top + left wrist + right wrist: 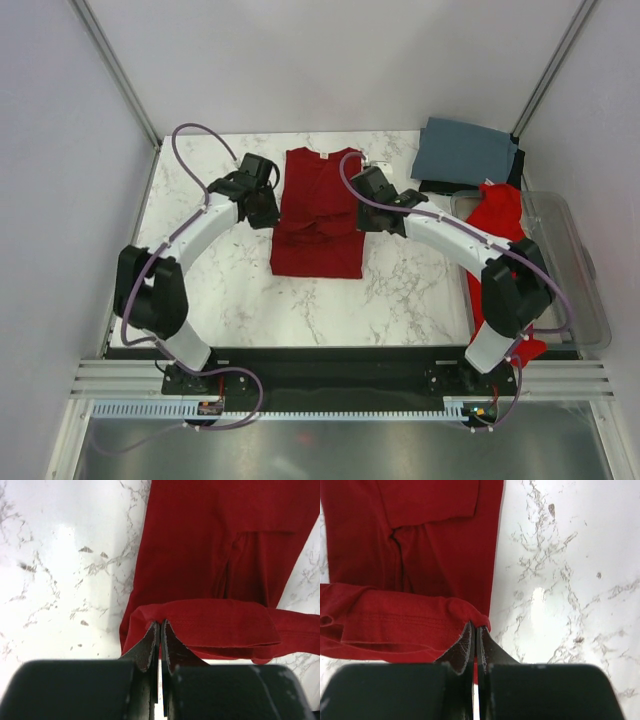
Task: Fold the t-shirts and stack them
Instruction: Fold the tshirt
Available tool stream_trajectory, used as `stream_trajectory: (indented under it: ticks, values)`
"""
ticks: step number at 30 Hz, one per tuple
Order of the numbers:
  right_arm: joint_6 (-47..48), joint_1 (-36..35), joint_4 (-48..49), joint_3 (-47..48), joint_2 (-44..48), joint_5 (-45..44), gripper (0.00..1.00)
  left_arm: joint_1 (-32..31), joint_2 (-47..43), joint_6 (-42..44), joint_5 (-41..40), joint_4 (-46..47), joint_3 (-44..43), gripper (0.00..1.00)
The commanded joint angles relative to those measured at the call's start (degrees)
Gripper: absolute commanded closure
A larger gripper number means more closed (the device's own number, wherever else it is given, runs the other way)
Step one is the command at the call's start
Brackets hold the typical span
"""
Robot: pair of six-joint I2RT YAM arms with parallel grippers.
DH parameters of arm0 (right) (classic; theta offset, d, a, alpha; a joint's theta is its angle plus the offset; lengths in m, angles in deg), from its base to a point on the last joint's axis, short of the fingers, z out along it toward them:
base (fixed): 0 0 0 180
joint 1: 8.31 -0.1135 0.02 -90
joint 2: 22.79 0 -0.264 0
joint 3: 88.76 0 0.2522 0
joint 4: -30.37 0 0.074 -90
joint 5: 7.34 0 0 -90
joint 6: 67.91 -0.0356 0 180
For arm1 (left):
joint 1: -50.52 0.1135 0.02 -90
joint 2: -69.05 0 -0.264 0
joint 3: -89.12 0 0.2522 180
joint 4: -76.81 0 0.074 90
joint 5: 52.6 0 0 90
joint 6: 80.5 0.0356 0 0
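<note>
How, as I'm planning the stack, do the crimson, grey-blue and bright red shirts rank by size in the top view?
1. crimson shirt
2. grey-blue shirt and bright red shirt: too alike to rank; red is bunched, partly hidden.

White marble table (400,290), dark crimson t-shirt (320,215) at centre, grey-blue t-shirt (465,150) over black t-shirt (440,187), far right corner

The right gripper (476,631) is pinching the dark crimson t-shirt (420,540) at its right edge, jaws pressed together on the cloth; a folded-over band (395,625) with stitching is lying across the shirt's near part; the marble table (560,580) is showing at right, catching glare.
</note>
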Motion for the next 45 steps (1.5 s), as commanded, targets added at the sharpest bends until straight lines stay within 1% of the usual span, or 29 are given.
stream_trajectory:
  ticks: [1,7,9,10,11,12,13,14,15,16,17,18,19,20,21,22,23,24,25,26,27,28,29,30,32,33,35,37,45]
  values:
    - [3.7,2.0,2.2,4.5,-2.8,2.5,1.00,0.9,4.2,3.9,2.6,3.2,-5.3,0.98]
    - [5.8,4.9,3.1,9.7,-10.2,5.0,1.00,2.6,13.0,5.4,3.7,3.4,-11.6,0.98]
    - [6.6,5.9,3.1,12.6,-13.9,6.1,1.00,3.7,17.0,5.7,4.0,3.2,-13.4,0.95]
    - [7.0,6.3,3.1,14.0,-15.2,6.8,0.97,4.3,18.7,6.0,4.7,2.0,-16.1,0.91]
    - [7.2,6.6,2.9,15.5,-18.5,7.2,0.76,5.9,22.7,6.2,6.2,1.1,-18.2,0.87]
    - [7.9,8.0,2.0,19.8,-20.3,8.5,0.65,6.7,24.9,6.9,8.9,-0.5,-24.3,0.62]
    - [8.2,8.8,1.4,22.7,-22.3,9.6,0.57,7.5,27.0,7.3,9.2,-2.6,-28.3,0.49]
    - [8.5,9.6,0.6,29.7,-26.3,10.4,0.43,9.0,29.4,7.7,9.3,-8.5,-32.5,0.33]
    - [8.5,11.4,-2.8,34.1,-28.4,11.8,0.40,9.6,32.9,8.0,9.6,-11.4,-36.8,0.29]
    - [8.6,12.2,-5.8,39.2,-30.7,12.7,0.39,10.1,34.4,9.0,11.2,-14.1,-45.4,0.27]
    - [8.6,12.8,-9.2,49.2,-34.4,13.5,0.38,10.7,35.2,9.5,11.3,-19.4,-49.0,0.25]
    - [8.9,13.4,-14.2,52.5,-35.2,13.9,0.38,10.9,35.3,9.8,11.1,-20.8,-51.4,0.25]
    - [9.3,13.4,-15.2,53.7,-34.9,13.9,0.38,10.9,32.6,9.9,10.3,-21.5,-51.6,0.25]
    - [9.3,13.4,-14.9,52.6,-31.0,14.1,0.37,10.9,30.4,10.0,10.1,-20.6,-49.7,0.25]
    - [8.7,13.3,-11.8,45.7,-28.1,14.5,0.36,10.9,24.9,9.9,9.9,-19.2,-46.8,0.25]
    - [8.0,13.3,-9.6,40.8,-24.9,15.9,0.36,10.9,22.4,9.7,10.3,-17.6,-39.6,0.25]
    - [7.2,13.4,-7.3,35.6,-18.3,17.8,0.35,10.9,19.2,9.3,10.9,-16.0,-35.3,0.25]
    - [5.1,13.4,-2.9,25.3,-14.9,19.1,0.34,10.9,16.6,8.9,11.7,-12.1,-31.0,0.25]
    - [3.9,13.3,-0.7,20.1,-11.8,20.5,0.34,10.9,11.1,7.7,13.5,-10.0,-22.3,0.26]
    - [2.5,13.2,1.6,9.9,-5.8,23.5,0.34,10.9,8.5,7.0,14.5,-7.7,-18.0,0.26]
    - [0.0,13.2,6.3,5.1,-3.1,25.2,0.34,10.9,6.2,6.2,16.6,-3.5,-9.6,0.26]
    - [-1.6,13.1,8.6,0.6,-0.7,26.9,0.34,10.8,3.5,4.8,17.8,-1.0,-5.6,0.26]
    - [-2.7,13.0,11.0,-7.7,3.4,29.8,0.34,10.8,-0.9,4.0,18.8,1.4,-1.7,0.26]
    - [-4.6,12.4,14.8,-11.2,5.1,30.7,0.34,10.7,-3.3,3.3,20.9,6.2,5.7,0.26]
    - [-5.8,11.5,17.9,-19.6,9.0,31.5,0.32,10.7,-9.1,1.1,22.6,10.4,12.3,0.25]
    - [-6.4,10.6,21.2,-21.8,9.9,32.8,0.32,10.6,-10.6,0.4,23.7,12.5,17.8,0.24]
    - [-7.7,10.2,24.5,-26.4,10.2,34.7,0.32,10.5,-13.2,-0.7,23.9,16.9,22.3,0.22]
    - [-7.8,9.6,28.4,-28.1,9.5,37.0,0.32,10.5,-15.1,-1.0,23.2,18.7,27.2,0.22]
    - [-6.8,9.7,35.5,-29.5,0.9,39.0,0.36,10.5,-15.0,-1.3,23.9,27.9,34.7,0.21]
